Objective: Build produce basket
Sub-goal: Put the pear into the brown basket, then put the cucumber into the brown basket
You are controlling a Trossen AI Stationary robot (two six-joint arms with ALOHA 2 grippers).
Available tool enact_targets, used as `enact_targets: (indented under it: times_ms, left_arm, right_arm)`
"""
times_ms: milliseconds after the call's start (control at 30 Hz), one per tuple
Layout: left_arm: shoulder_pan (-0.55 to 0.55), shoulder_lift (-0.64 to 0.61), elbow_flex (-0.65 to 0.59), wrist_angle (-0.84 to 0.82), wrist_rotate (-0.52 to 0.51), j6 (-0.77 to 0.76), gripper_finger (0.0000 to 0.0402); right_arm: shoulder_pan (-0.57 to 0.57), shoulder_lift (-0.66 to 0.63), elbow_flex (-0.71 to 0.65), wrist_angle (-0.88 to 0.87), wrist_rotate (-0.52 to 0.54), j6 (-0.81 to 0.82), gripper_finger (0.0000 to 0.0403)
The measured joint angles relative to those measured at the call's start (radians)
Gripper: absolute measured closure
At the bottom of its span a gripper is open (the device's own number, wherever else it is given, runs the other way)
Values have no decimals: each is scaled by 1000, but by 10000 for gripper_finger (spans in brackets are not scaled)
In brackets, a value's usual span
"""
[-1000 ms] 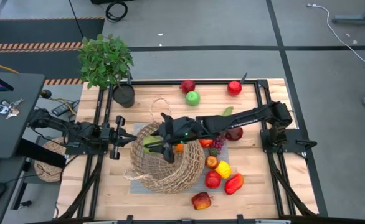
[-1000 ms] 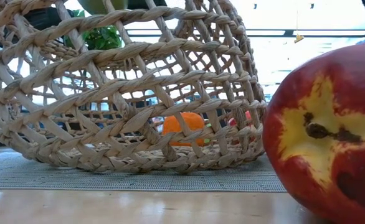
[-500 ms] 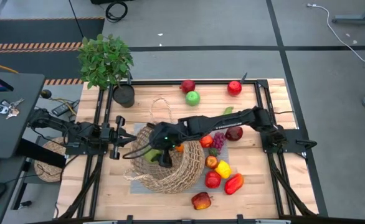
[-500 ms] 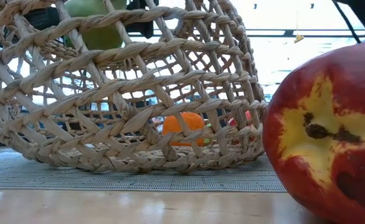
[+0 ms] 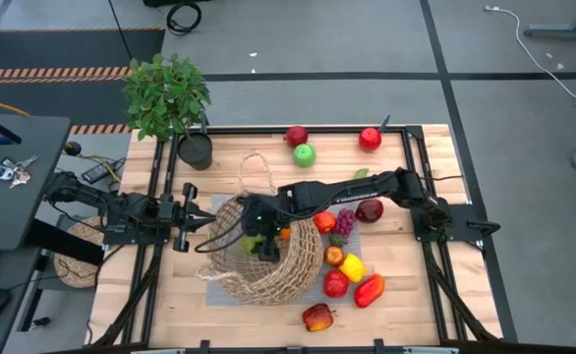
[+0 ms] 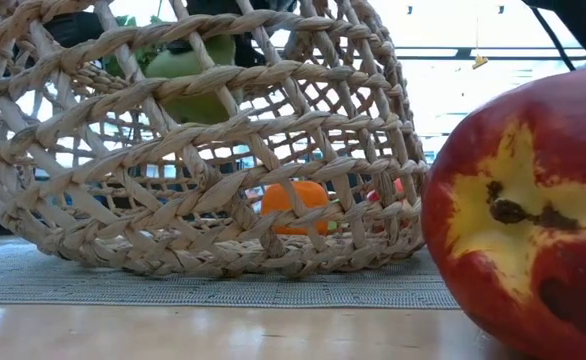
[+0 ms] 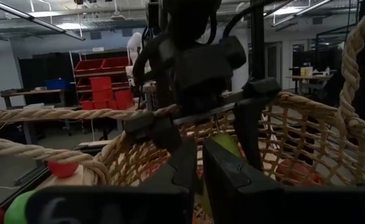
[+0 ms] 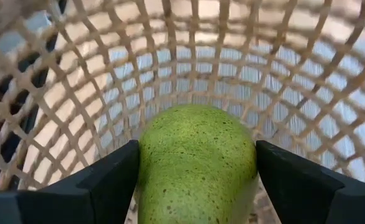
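Note:
The tan wicker basket (image 5: 264,264) rests on a grey mat (image 6: 273,288) at mid-table, and it also shows in the low view (image 6: 193,170). My right gripper (image 5: 258,242) reaches over its rim from the right and is shut on a green pear (image 8: 195,163). The pear hangs inside the basket, above its floor (image 6: 188,82). An orange fruit (image 6: 295,206) lies on the basket floor. My left gripper (image 5: 205,222) is level at the basket's left rim with its fingers (image 7: 232,183) close together. My right gripper pinches the green pear's two sides (image 8: 146,168) between its two fingers (image 8: 104,183). The fingers point down into the basket. The pear is lifted clear of the basket floor. My left gripper: I cannot tell whether it touches the basket's rim (image 7: 58,117).
Right of the basket lie purple grapes (image 5: 344,223), a dark red apple (image 5: 370,210), a yellow piece (image 5: 352,267), red pieces (image 5: 336,284) and a peach (image 5: 317,317). Two red fruits (image 5: 296,135) and a green apple (image 5: 304,154) lie at the far edge. A potted plant (image 5: 167,95) stands far left.
My right gripper has gone a little toward the table's right and front edges and down into the basket with the green pear. In the low view the pear has sunk from above the rim to well inside the weave.

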Motion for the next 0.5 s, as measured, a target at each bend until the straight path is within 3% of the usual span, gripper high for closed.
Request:
enact_targets:
  times_ms: [167, 400, 500]
  left_arm:
    - [0, 0, 0, 1, 0, 0, 371]
    - [0, 0, 0, 1, 0, 0, 371]
    - [0, 0, 0, 1, 0, 0, 367]
  right_arm:
    - [2, -3, 1, -4, 24, -28, 82]
    - [-3, -7, 1, 12, 28, -12, 16]
    - [-5, -27, 1, 36, 59, -11, 8]
